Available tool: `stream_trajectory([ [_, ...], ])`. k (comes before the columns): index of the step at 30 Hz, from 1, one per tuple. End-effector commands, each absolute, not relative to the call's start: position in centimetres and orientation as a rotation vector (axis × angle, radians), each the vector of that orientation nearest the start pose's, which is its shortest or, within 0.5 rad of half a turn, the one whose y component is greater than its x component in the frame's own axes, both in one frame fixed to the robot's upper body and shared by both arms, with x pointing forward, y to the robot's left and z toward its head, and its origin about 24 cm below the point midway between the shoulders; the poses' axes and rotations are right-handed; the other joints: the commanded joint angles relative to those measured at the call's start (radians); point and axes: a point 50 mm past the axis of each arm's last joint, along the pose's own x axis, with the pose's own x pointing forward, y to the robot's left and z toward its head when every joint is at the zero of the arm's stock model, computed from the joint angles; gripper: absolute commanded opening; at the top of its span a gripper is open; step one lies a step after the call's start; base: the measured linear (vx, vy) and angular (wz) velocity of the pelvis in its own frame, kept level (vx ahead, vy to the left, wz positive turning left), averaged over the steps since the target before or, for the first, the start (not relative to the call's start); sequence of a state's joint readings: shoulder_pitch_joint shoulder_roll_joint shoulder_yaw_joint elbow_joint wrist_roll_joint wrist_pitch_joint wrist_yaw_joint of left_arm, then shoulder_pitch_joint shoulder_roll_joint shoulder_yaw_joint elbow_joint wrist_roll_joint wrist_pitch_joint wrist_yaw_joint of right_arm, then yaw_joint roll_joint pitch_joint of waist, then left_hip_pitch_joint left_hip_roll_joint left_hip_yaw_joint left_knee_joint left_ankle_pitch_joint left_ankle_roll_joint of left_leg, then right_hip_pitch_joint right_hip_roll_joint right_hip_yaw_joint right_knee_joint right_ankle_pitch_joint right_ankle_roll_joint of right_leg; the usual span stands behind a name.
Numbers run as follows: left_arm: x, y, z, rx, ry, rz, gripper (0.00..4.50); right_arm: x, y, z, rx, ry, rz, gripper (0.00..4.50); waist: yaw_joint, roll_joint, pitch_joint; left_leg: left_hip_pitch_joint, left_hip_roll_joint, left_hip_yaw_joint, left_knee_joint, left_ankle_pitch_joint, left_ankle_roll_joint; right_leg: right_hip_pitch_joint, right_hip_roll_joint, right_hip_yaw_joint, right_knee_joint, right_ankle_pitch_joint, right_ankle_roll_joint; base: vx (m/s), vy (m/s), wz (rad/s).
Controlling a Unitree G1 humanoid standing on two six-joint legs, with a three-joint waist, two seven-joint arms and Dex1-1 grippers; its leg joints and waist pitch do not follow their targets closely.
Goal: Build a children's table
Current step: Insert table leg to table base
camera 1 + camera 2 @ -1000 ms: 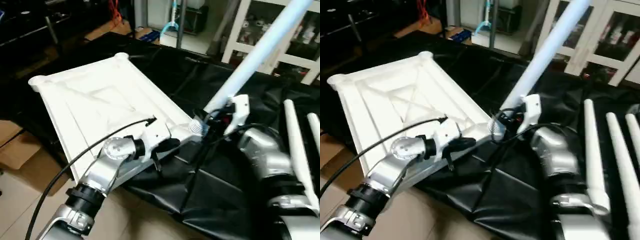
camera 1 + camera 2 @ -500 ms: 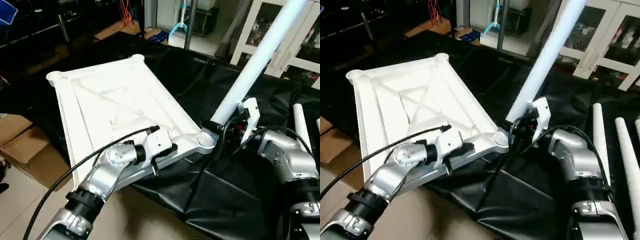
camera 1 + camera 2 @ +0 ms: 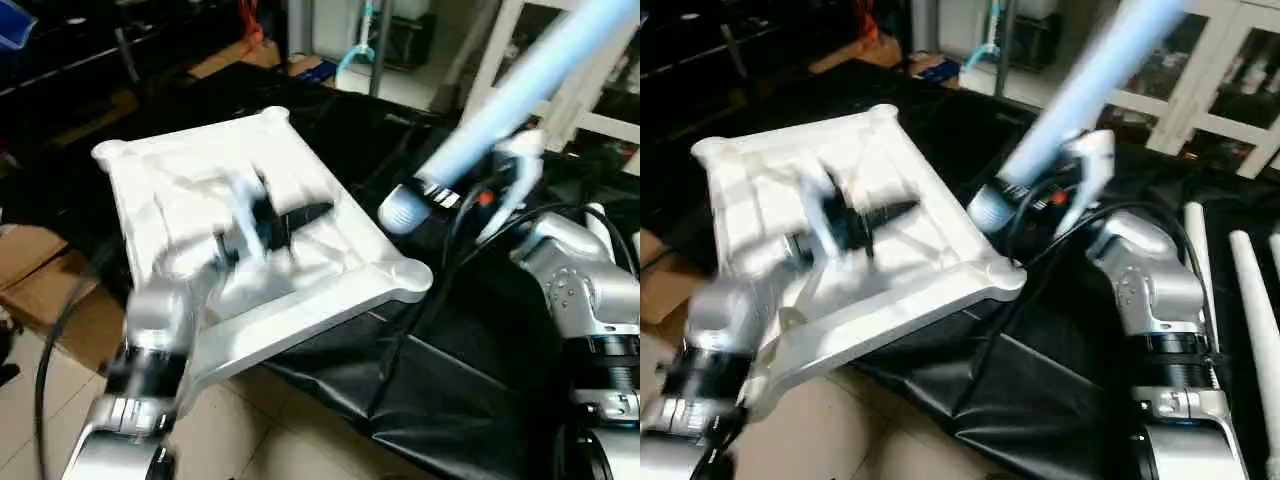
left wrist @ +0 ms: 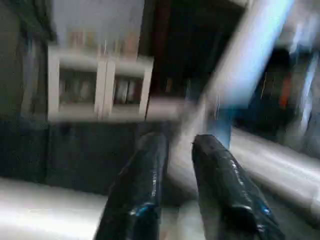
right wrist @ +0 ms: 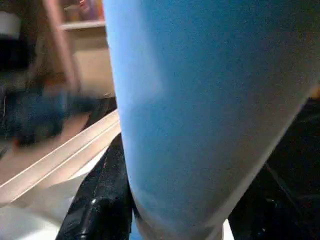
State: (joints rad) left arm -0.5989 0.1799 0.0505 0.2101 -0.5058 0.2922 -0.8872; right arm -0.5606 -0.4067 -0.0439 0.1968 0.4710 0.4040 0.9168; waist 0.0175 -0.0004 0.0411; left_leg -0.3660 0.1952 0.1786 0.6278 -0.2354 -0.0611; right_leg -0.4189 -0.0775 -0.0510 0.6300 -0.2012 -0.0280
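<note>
Since a second ago your right claw has lifted the leg off the tabletop's corner socket, at four o'clock. Your left claw, slightly parted, hovers empty over the ribs.

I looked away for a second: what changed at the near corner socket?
The right hand lifted the leg out of the corner socket. The left hand let go of the top's near edge and swung up over it. The top stayed put.

Held leg slants over the top's near corner — seemingly apart there.
</note>
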Motion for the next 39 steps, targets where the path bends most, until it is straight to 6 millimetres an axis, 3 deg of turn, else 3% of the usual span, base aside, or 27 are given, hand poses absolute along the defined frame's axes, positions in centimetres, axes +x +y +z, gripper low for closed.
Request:
stream_trajectory([
  [1,32.4,9.4,19.1,-0.386,-0.303,-1.174,1.48,31.0,-15.5,14.7,-0.057,0.104,1.173,1.87,0.009,-0.004,-0.066,0.015,0.033,-0.002,-0.063,0.061,0.142,0.073,-0.047,0.040,-0.045,0.124,-0.315,0.000,0.000,0.00],
  [4,32.1,8.7,20.3,-0.432,-0.317,-1.239,1.72,30.1,-15.3,14.3,-0.097,0.164,1.255,1.87,0.018,-0.010,-0.066,0.007,0.030,-0.002,-0.058,0.099,0.165,0.074,-0.051,0.043,-0.040,0.173,-0.316,0.000,0.000,0.00],
  [7,31.6,7.8,21.1,-0.444,-0.301,-1.324,1.93,29.1,-15.3,14.1,-0.118,0.243,1.338,1.87,0.021,-0.010,-0.066,0.005,0.029,-0.003,-0.056,0.100,0.174,0.077,-0.052,0.044,-0.042,0.154,-0.305,0.000,0.000,0.00],
  [10,31.0,6.9,21.4,-0.452,-0.256,-1.398,2.13,28.2,-15.5,14.1,-0.136,0.306,1.391,1.87,0.022,-0.008,-0.065,0.005,0.030,-0.005,-0.057,0.090,0.167,0.076,-0.051,0.044,-0.045,0.121,-0.296,0.000,0.000,0.00],
  [16,29.6,6.6,22.1,-0.570,-0.206,-1.545,2.53,27.4,-15.6,14.3,-0.150,0.380,1.451,1.87,0.022,-0.007,-0.066,0.008,0.030,-0.003,-0.055,0.081,0.149,0.074,-0.048,0.043,-0.043,0.115,-0.310,0.000,0.000,0.00],
  [20,29.7,6.4,21.8,-0.499,-0.191,-1.543,2.96,26.6,-15.8,14.5,-0.159,0.444,1.501,1.87,0.021,-0.011,-0.066,0.008,0.030,-0.004,-0.054,0.086,0.158,0.076,-0.048,0.043,-0.044,0.111,-0.298,0.000,0.000,0.00],
  [22,29.6,6.3,22.2,-0.528,-0.189,-1.579,3.08,26.4,-16.1,14.5,-0.162,0.467,1.502,1.87,0.022,-0.006,-0.065,0.009,0.032,-0.005,-0.054,0.087,0.161,0.076,-0.050,0.044,-0.045,0.093,-0.290,0.000,0.000,0.00],
  [24,29.5,6.0,22.6,-0.542,-0.184,-1.598,3.23,26.5,-16.5,14.4,-0.176,0.480,1.488,1.87,0.023,0.008,-0.067,0.011,0.030,-0.005,-0.052,0.082,0.146,0.073,-0.049,0.043,-0.045,0.092,-0.296,0.000,0.000,0.00],
  [25,29.5,5.9,22.4,-0.522,-0.168,-1.597,3.33,26.5,-16.5,14.4,-0.179,0.481,1.481,1.87,0.022,0.000,-0.067,0.009,0.030,-0.005,-0.052,0.079,0.143,0.076,-0.048,0.043,-0.046,0.100,-0.300,0.000,0.000,0.00],
  [27,29.5,5.7,22.1,-0.480,-0.141,-1.592,3.43,26.5,-16.6,14.4,-0.180,0.482,1.473,1.87,0.023,-0.003,-0.068,0.007,0.029,-0.006,-0.051,0.083,0.147,0.078,-0.049,0.043,-0.043,0.104,-0.297,0.000,0.000,0.00],
  [28,30.1,5.4,21.4,-0.392,-0.105,-1.533,3.53,26.6,-16.6,14.4,-0.182,0.487,1.465,1.87,0.022,-0.013,-0.069,0.005,0.028,-0.005,-0.051,0.092,0.150,0.081,-0.048,0.044,-0.043,0.114,-0.295,0.000,0.000,0.00],
  [29,30.6,5.4,21.1,-0.338,-0.085,-1.482,3.60,26.6,-16.6,14.4,-0.189,0.491,1.458,1.87,0.021,-0.011,-0.068,0.005,0.030,-0.008,-0.051,0.096,0.157,0.079,-0.048,0.044,-0.045,0.111,-0.291,0.000,0.000,0.00],
  [30,30.8,5.4,21.0,-0.323,-0.079,-1.466,3.60,26.7,-16.5,14.4,-0.192,0.492,1.456,1.87,0.019,-0.003,-0.070,0.008,0.029,-0.007,-0.047,0.107,0.166,0.076,-0.046,0.043,-0.045,0.111,-0.281,0.000,0.000,0.00],
  [31,31.4,5.7,20.7,-0.325,-0.068,-1.421,3.24,26.8,-16.5,14.4,-0.204,0.497,1.450,1.87,0.019,0.000,-0.068,0.006,0.029,-0.008,-0.048,0.105,0.163,0.078,-0.048,0.043,-0.045,0.102,-0.281,0.000,0.000,0.00],
  [32,31.6,5.8,20.6,-0.339,-0.063,-1.408,3.24,26.8,-16.5,14.3,-0.213,0.502,1.446,1.87,0.020,0.003,-0.070,0.006,0.029,-0.008,-0.048,0.109,0.155,0.078,-0.049,0.043,-0.044,0.106,-0.285,0.000,0.000,0.00],
  [35,31.7,5.8,21.2,-0.456,-0.053,-1.427,3.18,26.9,-16.7,14.1,-0.249,0.525,1.434,1.87,0.022,0.002,-0.074,0.008,0.027,-0.007,-0.046,0.112,0.142,0.080,-0.047,0.043,-0.039,0.143,-0.304,0.000,0.000,0.00],
  [36,31.7,5.8,21.3,-0.461,-0.054,-1.432,2.93,26.9,-16.7,14.1,-0.249,0.525,1.434,1.87,0.024,0.000,-0.074,0.005,0.025,-0.008,-0.045,0.121,0.147,0.081,-0.047,0.043,-0.036,0.169,-0.313,0.000,0.000,0.00],
  [39,31.5,5.7,21.8,-0.498,-0.074,-1.459,2.76,27.0,-16.8,13.9,-0.246,0.530,1.435,1.87,0.026,-0.003,-0.072,0.003,0.025,-0.007,-0.045,0.114,0.161,0.081,-0.048,0.042,-0.037,0.167,-0.320,0.000,0.000,0.00],
])
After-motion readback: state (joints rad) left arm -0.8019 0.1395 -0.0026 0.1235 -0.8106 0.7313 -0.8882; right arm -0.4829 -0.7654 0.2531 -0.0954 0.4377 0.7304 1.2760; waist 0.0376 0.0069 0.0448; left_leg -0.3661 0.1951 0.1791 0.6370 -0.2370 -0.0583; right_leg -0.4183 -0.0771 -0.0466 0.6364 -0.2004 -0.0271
